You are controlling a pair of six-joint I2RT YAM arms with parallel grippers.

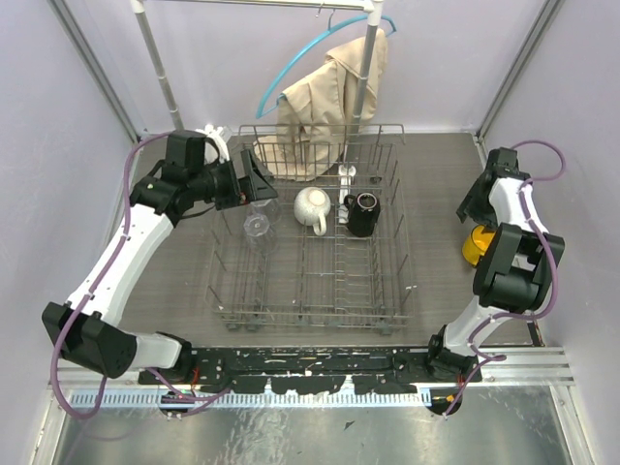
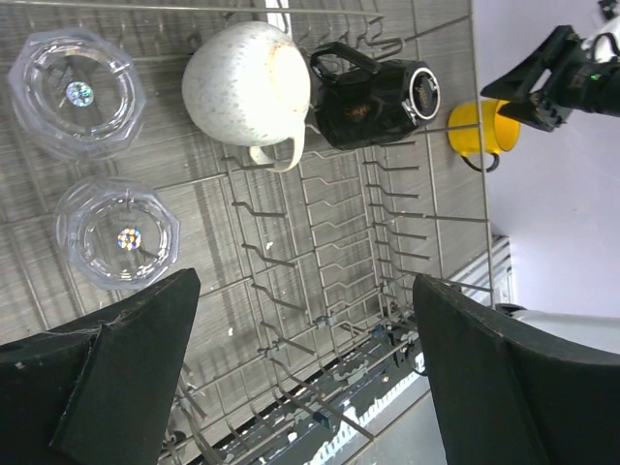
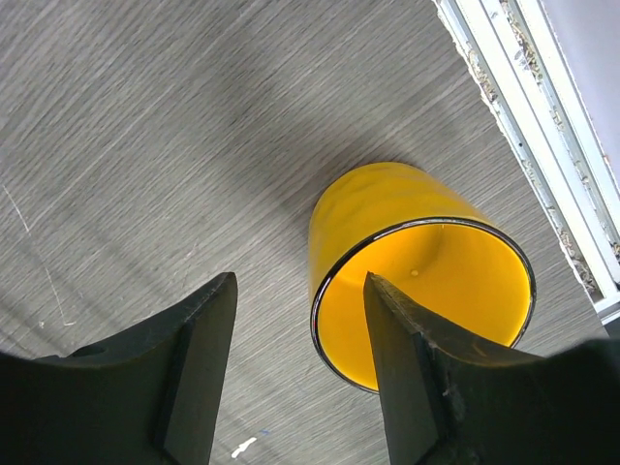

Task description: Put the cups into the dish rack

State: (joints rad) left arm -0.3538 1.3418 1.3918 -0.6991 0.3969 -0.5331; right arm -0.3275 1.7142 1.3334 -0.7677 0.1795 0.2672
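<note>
Grey woodgrain table (image 1: 446, 194). Dish rack (image 1: 310, 312) holds white mug (image 1: 312, 207), black mug (image 1: 362, 214) and both glass tumblers (image 2: 76, 92): four of five loaded. Yellow mug (image 3: 387, 242) stands outside, right of dish rack. Right gripper (image 3: 300, 291) over it, fingers part-open, nothing gripped. Left gripper (image 2: 305, 281) above dish rack, spread wide, empty.

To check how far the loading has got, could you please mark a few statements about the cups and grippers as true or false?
1. The yellow mug stands on the table, outside the dish rack. True.
2. The black mug is outside the rack. False: it is inside, beside the white mug.
3. The left gripper is open and empty. True.
4. Only one glass tumbler is in the rack. False: two glass tumblers sit there side by side.
5. The right gripper holds the yellow mug in the air. False: the mug sits on the table, with the open jaws at its rim.
</note>
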